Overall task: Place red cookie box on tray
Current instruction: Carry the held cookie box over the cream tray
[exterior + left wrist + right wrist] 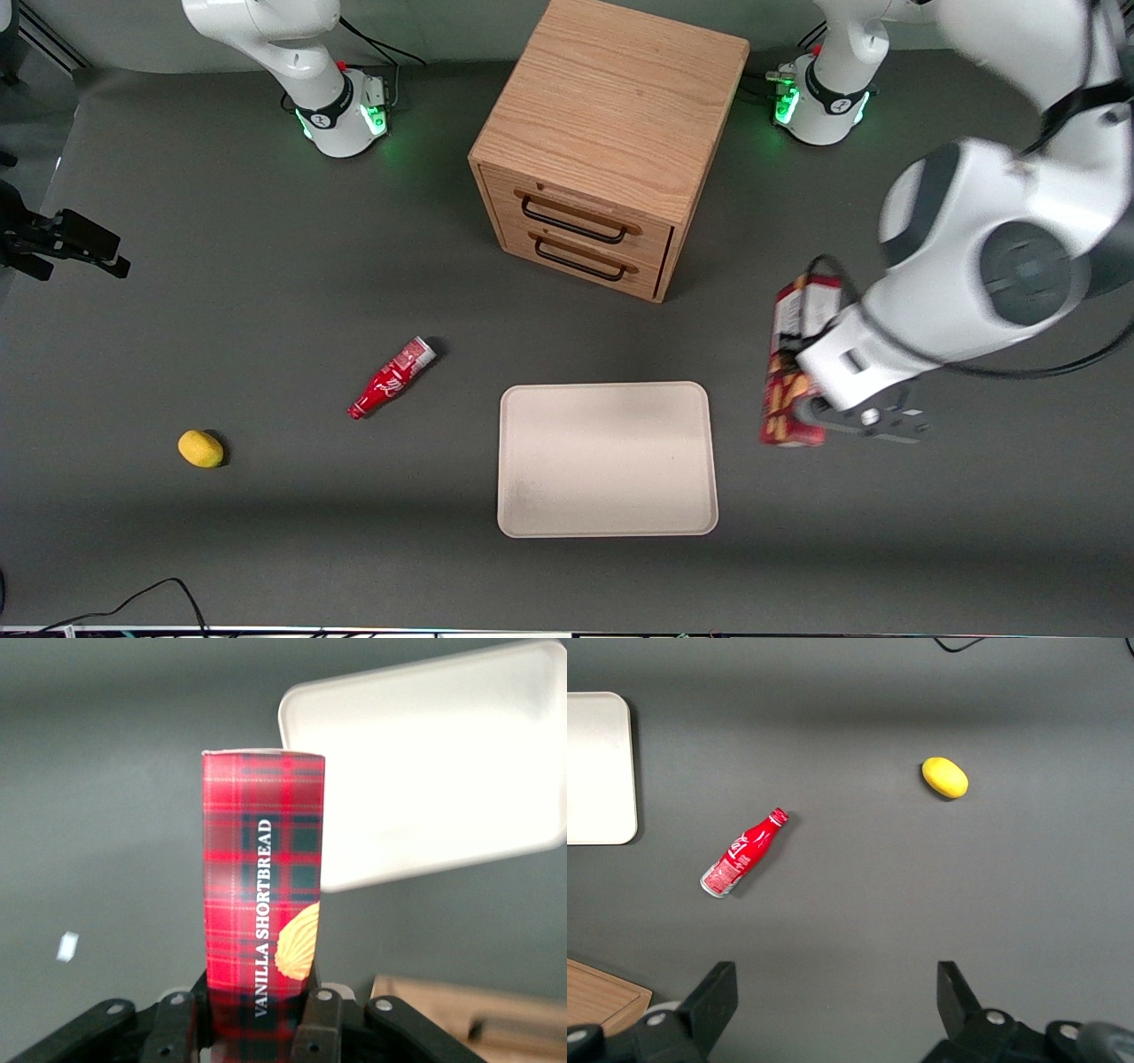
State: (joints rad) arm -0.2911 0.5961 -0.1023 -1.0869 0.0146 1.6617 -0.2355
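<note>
red plaid cookie box (262,886), cream tray (607,458), yellow lemon (201,448).

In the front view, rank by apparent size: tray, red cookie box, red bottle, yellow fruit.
1. Tray, largest.
2. Red cookie box, shut in the gripper beside the tray; it is lifted nearer the camera, so it may look slightly oversized.
3. Red bottle.
4. Yellow fruit, smallest.

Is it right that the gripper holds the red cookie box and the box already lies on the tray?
Not quite. The gripper holds the red cookie box, but the front view shows the box beside the tray, not on it.
</note>
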